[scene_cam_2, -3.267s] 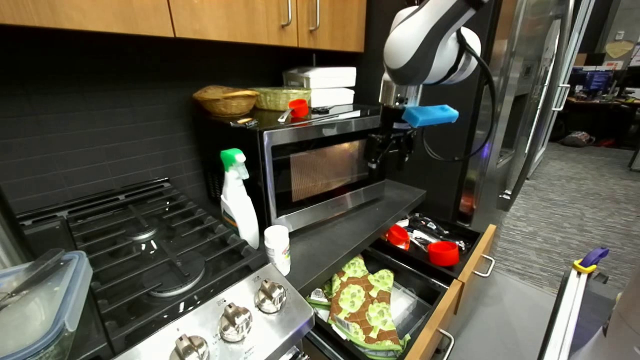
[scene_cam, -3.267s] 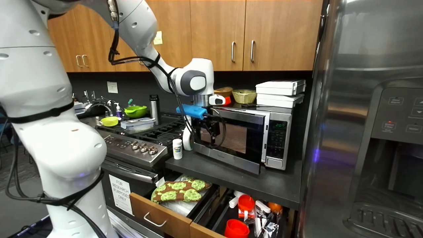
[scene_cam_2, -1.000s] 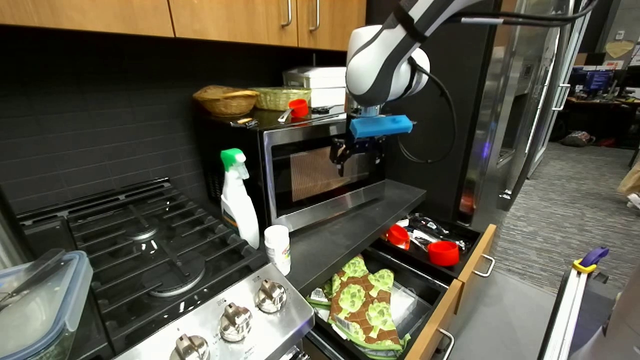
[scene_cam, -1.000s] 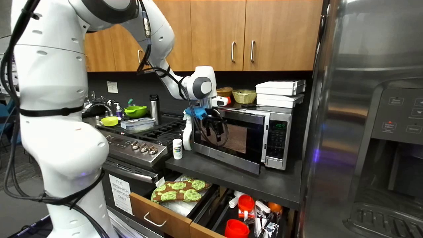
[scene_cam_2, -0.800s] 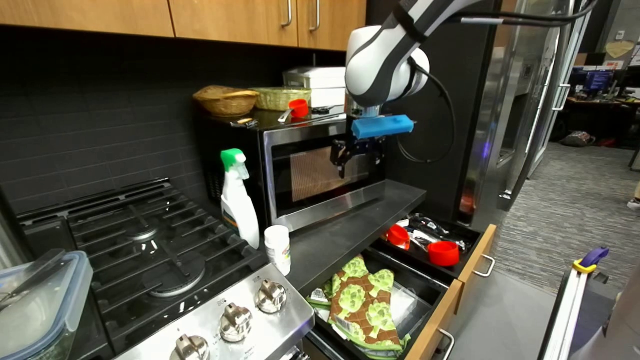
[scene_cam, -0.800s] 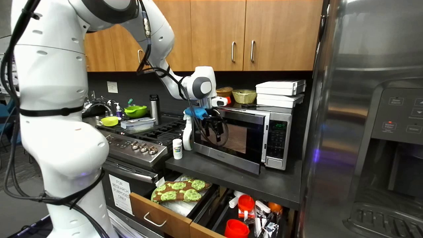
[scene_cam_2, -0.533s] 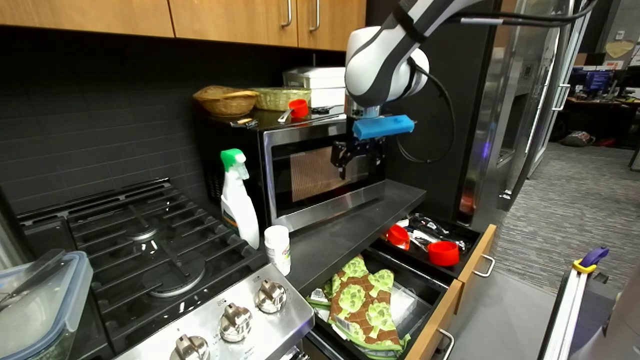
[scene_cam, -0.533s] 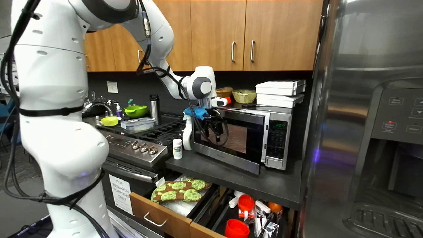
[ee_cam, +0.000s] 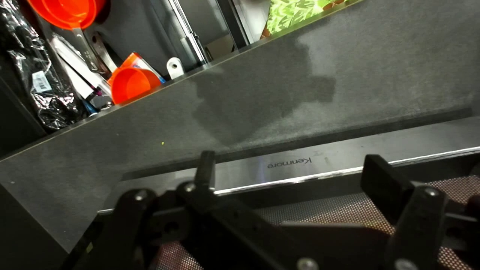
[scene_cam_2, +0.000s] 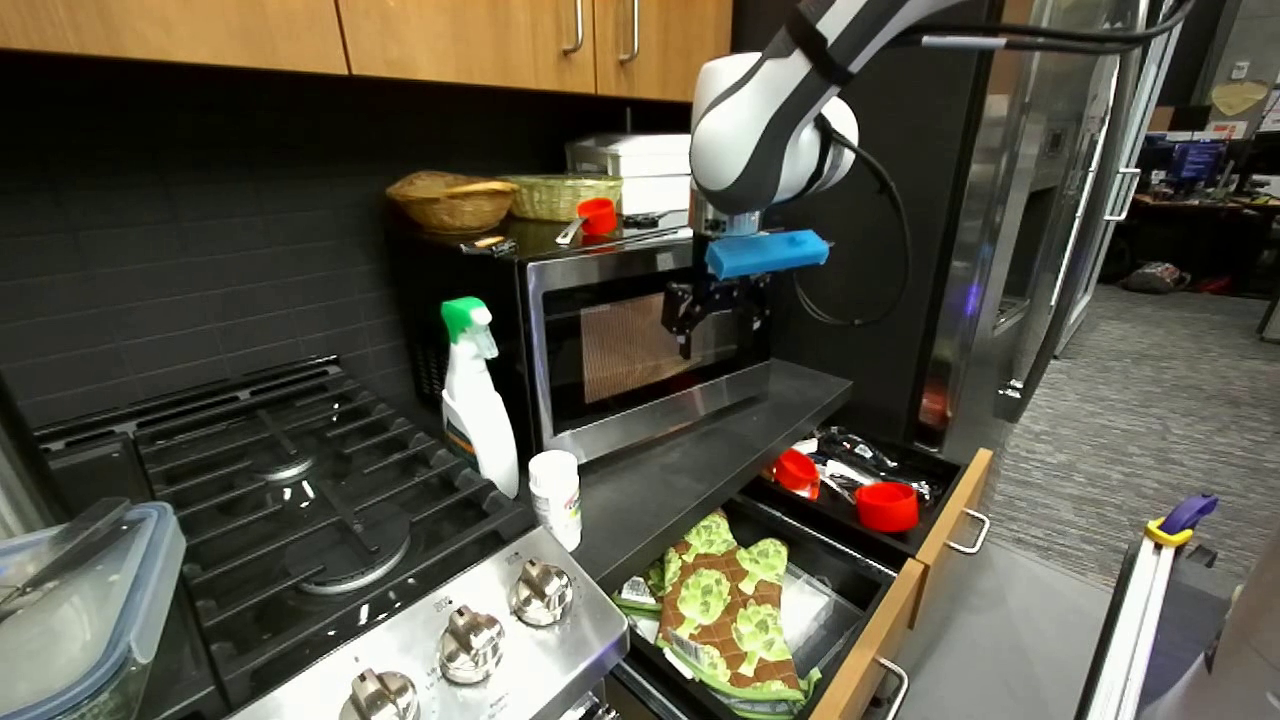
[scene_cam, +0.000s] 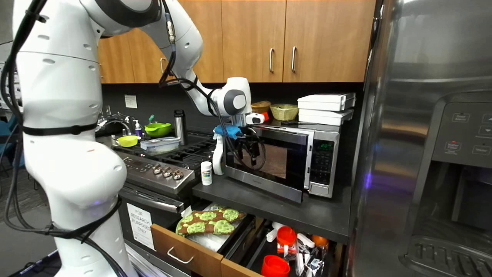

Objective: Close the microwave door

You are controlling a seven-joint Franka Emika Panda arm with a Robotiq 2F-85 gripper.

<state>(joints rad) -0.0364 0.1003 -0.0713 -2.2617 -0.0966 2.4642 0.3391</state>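
The hand [ee_cam: 290, 165] has its fingers [ee_cam: 384, 187] well apart and holds nothing; the microwave door [scene_cam: 275, 163] stands ajar just beside them, long side level (touching or not, I cannot tell); it should need pushing toward the microwave body [scene_cam: 322, 165]; the counter [scene_cam_2: 690, 470] is narrow; the drawers [scene_cam: 205, 261] below are pulled out

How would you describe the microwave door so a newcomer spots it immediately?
Beside the big steel refrigerator, a silver-fronted microwave sits on the dark counter. Its front is the microwave door, a steel-framed panel standing slightly ajar. Unlike the wooden cabinet doors above, it has a dark glass window.
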